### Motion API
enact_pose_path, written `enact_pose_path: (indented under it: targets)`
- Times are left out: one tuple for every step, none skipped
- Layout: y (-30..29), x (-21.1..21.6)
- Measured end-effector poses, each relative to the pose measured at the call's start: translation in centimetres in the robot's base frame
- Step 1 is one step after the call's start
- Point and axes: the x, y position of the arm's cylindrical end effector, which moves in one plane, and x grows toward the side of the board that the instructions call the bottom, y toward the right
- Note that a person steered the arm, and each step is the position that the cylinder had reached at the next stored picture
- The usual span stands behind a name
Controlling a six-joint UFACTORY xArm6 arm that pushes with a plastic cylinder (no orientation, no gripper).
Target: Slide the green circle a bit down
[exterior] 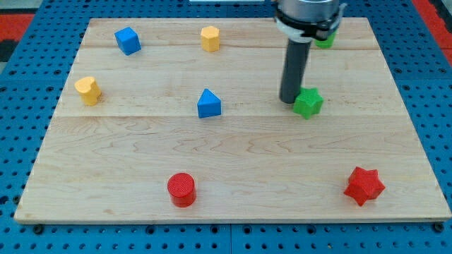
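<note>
You have a wooden surface [233, 148] with blocks scattered across it. Along the view's top sit a blue cube [128, 40] at the left and a yellow pentagon-like block [210, 38] nearer the middle. A yellow heart-like block [87, 90] lies by the view's left edge, and a blue triangle [208, 104] sits near the centre. Along the view's bottom you see a red cylinder [181, 189] left of centre and a red star [364, 185] at the right.

A green star [308, 103] lies right of centre. My tip [289, 99], the lower end of the end effector, stands just at that star's left side, touching it or nearly so. The end effector is a plain rod with nothing that opens or closes, and it carries nothing.

The green block [325, 40] you are after sits at the view's top, up and to the right of my tip. The arm's body covers most of it, so you cannot confirm its round shape. The green star lies below it, with bare board between the two.
</note>
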Motion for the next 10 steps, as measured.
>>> enact_pose_path:
  targets:
    - [2.4, 0.0]
    - [1.8, -0.6]
    - [-3.5, 1.1]
    - [-4.3, 2.5]
    - [-4.3, 2.5]
    - [-4.3, 1.5]
    - [-2.6, -3.3]
    - [-2.0, -7.7]
    - [-1.7, -7.8]
    - [-1.7, -7.8]
